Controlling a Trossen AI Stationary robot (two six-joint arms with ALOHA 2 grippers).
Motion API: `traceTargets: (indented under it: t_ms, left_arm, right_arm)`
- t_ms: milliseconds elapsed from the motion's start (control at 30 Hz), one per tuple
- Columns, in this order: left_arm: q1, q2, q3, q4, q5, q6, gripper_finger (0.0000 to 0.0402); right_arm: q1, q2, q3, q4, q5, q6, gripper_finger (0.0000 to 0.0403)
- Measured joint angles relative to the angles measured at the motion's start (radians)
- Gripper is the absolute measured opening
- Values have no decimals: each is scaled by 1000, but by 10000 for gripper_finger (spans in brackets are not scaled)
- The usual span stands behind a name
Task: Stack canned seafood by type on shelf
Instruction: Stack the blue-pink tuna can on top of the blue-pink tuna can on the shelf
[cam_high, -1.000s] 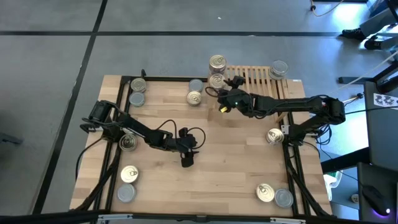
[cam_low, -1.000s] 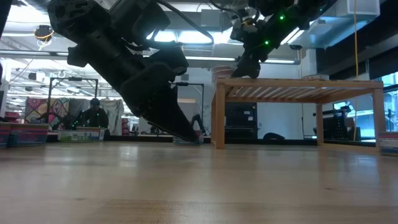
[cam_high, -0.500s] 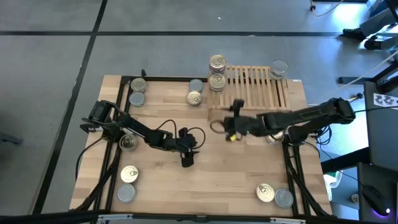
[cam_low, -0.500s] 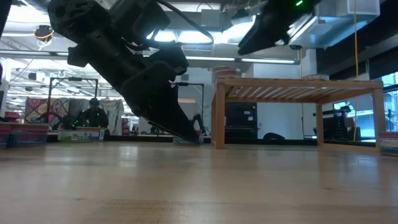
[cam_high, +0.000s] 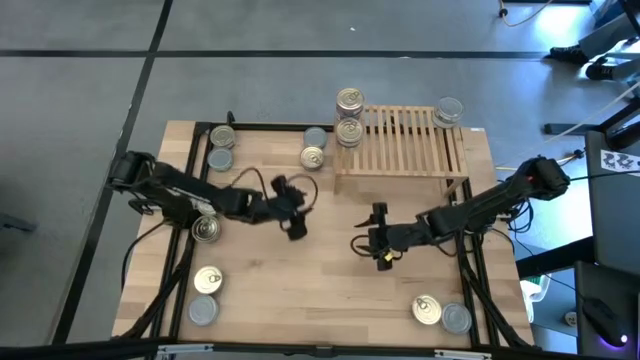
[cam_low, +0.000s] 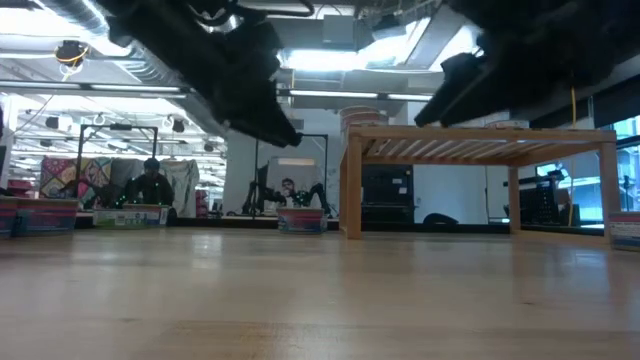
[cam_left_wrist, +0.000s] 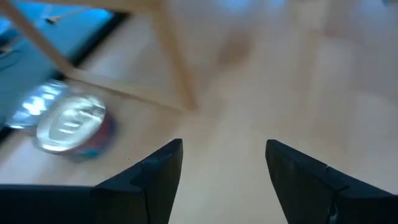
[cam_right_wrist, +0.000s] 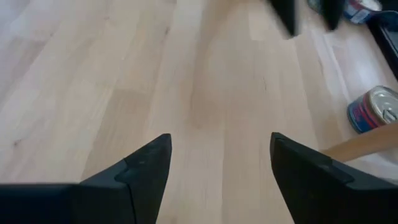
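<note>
canned seafood (cam_high: 349, 116) stacked at the shelf's (cam_high: 405, 145) ten o'clock corner. left gripper (cam_high: 293, 207) and right gripper (cam_high: 371, 243) both spread, empty. risked toppling that stack if clipped.

Light wooden tabletop (cam_high: 300, 280), grey floor (cam_high: 250, 85) with dark lines, seated person (cam_low: 152, 180) in cluttered background room

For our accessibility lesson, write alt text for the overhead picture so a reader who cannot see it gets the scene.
Two dark robot arms reach over a wooden table: the left gripper and right gripper hang open and empty near its middle. A slatted shelf at the far edge holds three cans, with more scattered near the table's edges.
</note>
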Motion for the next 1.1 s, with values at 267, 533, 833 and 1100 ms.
traceTargets:
  t_ms: [267,533,833,1100]
  left_arm:
    - [227,26,0,28,-3,6,229]
    - [409,154,13,214,3,38,229]
    - [499,265,61,223,122,33,229]
    - [499,293,64,150,185,35,229]
  right_arm:
    - [0,76,-72,207,22,9,263]
    - [0,120,-71,215,36,71,263]
    - [0,166,-71,244,36,93,263]
    - [0,173,-71,254,36,93,263]
